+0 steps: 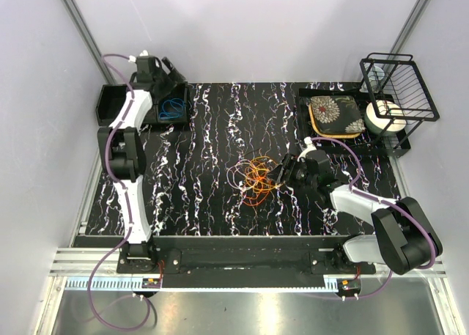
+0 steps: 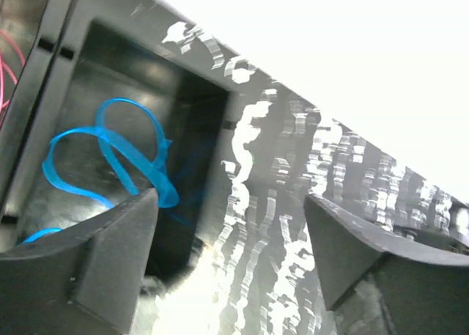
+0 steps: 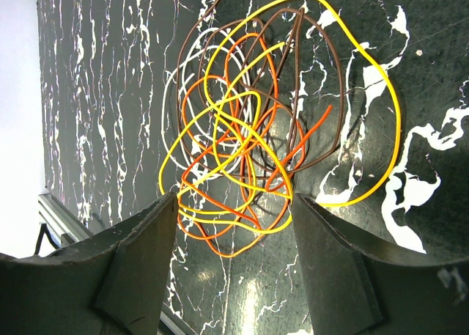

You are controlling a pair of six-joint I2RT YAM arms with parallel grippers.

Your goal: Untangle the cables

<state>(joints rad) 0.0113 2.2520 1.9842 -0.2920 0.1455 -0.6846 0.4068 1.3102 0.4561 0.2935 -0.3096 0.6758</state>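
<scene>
The right end effector [image 3: 233,203] hangs wide and empty, with the knotted cables [image 3: 249,137] lying on the tabletop [image 3: 410,71] just ahead of its fingertips and partly between them. Closing here would likely pinch several strands at once, since yellow, orange, brown and whitish loops all cross in the gap. A pull would then drag the whole clump or cinch the knot tighter. The large yellow loop [image 3: 385,93], off to the side of one finger, looks easier to take alone. The strands are thin and lie flat, so the pads could also slip over them.

The left end effector [image 2: 231,199] is also wide and holds nothing. It hovers at the rim of a black bin [image 2: 201,104]. A blue cable [image 2: 110,148] lies coiled in the compartment beyond its one finger. A pink strand [image 2: 6,78] shows in the next compartment, mostly out of view.
</scene>
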